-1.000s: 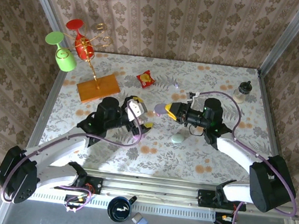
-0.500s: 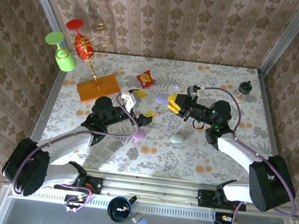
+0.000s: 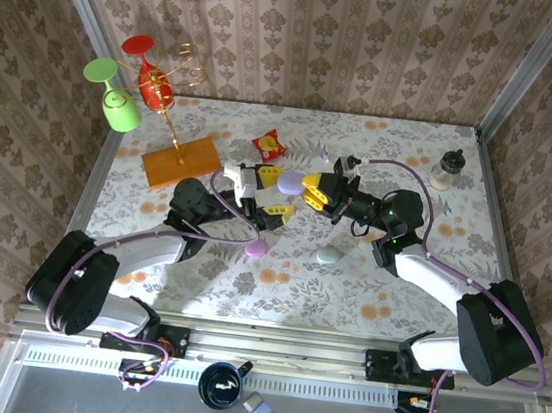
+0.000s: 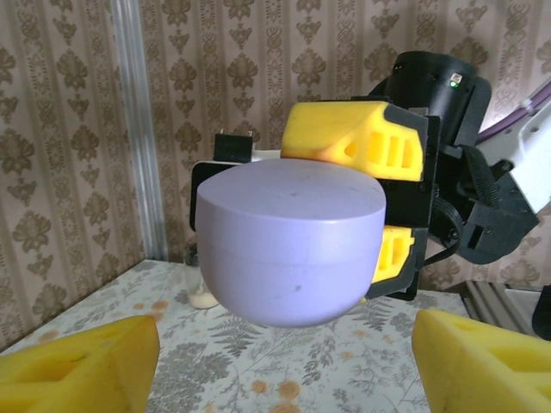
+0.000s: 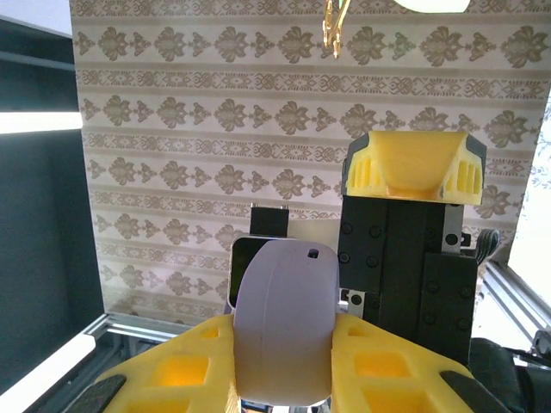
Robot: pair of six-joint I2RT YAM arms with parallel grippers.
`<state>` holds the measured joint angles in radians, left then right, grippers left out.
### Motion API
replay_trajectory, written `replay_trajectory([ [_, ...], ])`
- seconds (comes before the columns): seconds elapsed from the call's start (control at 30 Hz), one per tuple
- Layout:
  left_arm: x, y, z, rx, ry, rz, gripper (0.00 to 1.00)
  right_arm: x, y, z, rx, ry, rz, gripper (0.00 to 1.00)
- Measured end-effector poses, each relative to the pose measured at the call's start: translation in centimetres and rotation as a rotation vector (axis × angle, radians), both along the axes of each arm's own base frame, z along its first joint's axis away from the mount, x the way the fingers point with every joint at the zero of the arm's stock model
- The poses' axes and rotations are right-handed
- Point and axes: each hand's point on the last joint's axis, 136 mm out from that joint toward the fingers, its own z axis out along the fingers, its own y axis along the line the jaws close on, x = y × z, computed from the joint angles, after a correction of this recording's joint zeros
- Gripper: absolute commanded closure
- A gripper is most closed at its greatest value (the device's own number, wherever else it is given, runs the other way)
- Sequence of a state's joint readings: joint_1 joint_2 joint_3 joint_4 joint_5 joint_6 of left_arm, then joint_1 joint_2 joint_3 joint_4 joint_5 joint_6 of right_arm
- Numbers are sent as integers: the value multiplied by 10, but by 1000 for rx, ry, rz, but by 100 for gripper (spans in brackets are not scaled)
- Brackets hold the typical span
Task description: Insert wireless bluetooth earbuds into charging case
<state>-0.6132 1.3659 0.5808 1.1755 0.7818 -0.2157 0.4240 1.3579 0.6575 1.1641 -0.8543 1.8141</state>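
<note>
Evidently we were mid-handover: our right tool (image 3: pixel 304 190) pinched the lilac charging case (image 4: pixel 291 245) above the worktop (image 3: pixel 346 296), while our left tool (image 3: pixel 266 191) stood spread either side of it, not touching. Next, we judged, the left must close squarely before any release.

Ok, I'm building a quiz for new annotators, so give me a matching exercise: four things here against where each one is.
1 lilac pebble-shaped plastic case
2 pink pebble-shaped plastic case
3 red-and-yellow snack packet
4 green wine glass

A hanging on the gold wire rack
B lying left of the mint-green case
C on the table toward the far wall
D clamped in the right gripper

Pairs: 1-D, 2-B, 3-C, 4-A
</note>
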Motion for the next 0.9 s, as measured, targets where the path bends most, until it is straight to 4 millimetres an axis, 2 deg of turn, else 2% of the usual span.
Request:
replay_trajectory([
  [0.33,-7,-5,25,-42,-40,-76,35,-1,0,1,9,11,6,99],
  [0.9,-6,-8,16,-24,-15,-95,40,0,1,2,27,12,15,100],
])
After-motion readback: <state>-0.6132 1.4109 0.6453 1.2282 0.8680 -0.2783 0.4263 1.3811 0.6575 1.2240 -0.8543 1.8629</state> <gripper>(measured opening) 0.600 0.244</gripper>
